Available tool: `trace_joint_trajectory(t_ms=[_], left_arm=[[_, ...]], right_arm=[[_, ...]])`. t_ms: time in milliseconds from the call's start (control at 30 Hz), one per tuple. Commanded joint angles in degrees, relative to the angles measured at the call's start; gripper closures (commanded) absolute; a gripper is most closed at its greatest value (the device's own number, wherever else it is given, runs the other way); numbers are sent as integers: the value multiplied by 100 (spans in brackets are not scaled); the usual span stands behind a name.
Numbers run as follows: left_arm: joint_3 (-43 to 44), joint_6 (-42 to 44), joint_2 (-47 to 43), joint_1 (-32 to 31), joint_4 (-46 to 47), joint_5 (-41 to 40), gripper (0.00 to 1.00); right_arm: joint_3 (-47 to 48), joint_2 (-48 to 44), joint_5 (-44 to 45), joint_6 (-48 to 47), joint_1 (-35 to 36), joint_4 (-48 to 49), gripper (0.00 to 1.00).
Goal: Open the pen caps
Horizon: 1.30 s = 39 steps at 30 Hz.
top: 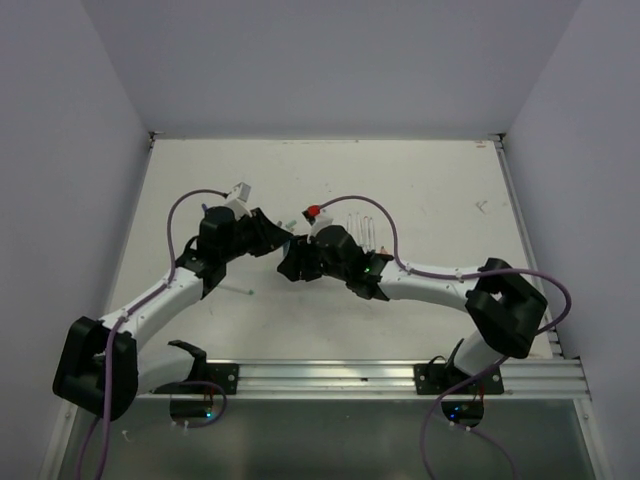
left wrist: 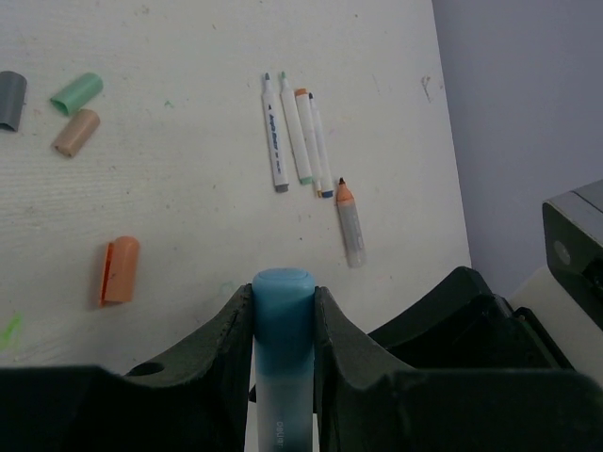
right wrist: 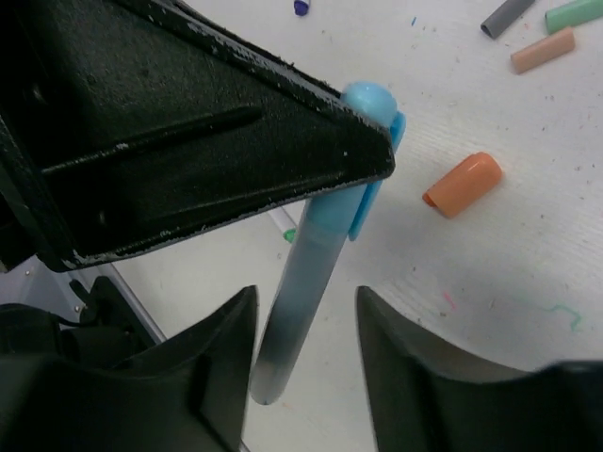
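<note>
My left fingers (left wrist: 231, 330) clamp the blue cap (left wrist: 283, 301), bottom centre, still on its barrel (right wrist: 287, 320), which my open right fingers (right wrist: 221, 377) straddle. The orange cap (left wrist: 121, 270) and others lie off on the desk (left wrist: 188, 235), left.

Left wrist view chops the grey cap (left wrist: 9, 99) at its edge, and the marker barrel (left wrist: 281, 405) runs off the bottom too.
</note>
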Motion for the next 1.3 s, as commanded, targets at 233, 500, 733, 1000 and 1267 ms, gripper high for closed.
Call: trace_joint_trajectory(t_ms=[233, 500, 733, 1000, 1267], left_arm=[[-66, 37, -203, -30, 38, -252, 100], [224, 249, -124, -21, -719, -841, 100], [286, 257, -89, 5, -624, -948, 100], [101, 617, -326, 14, -201, -192, 100], [-224, 881, -782, 40, 89, 282, 33]], right_arm=[[190, 232, 313, -279, 112, 100, 100], [725, 249, 2709, -981, 779, -1723, 100], [1211, 374, 4019, -1334, 1483, -2662, 100], [112, -725, 1058, -877, 764, -949, 100], [-486, -1306, -503, -297, 156, -489, 100]])
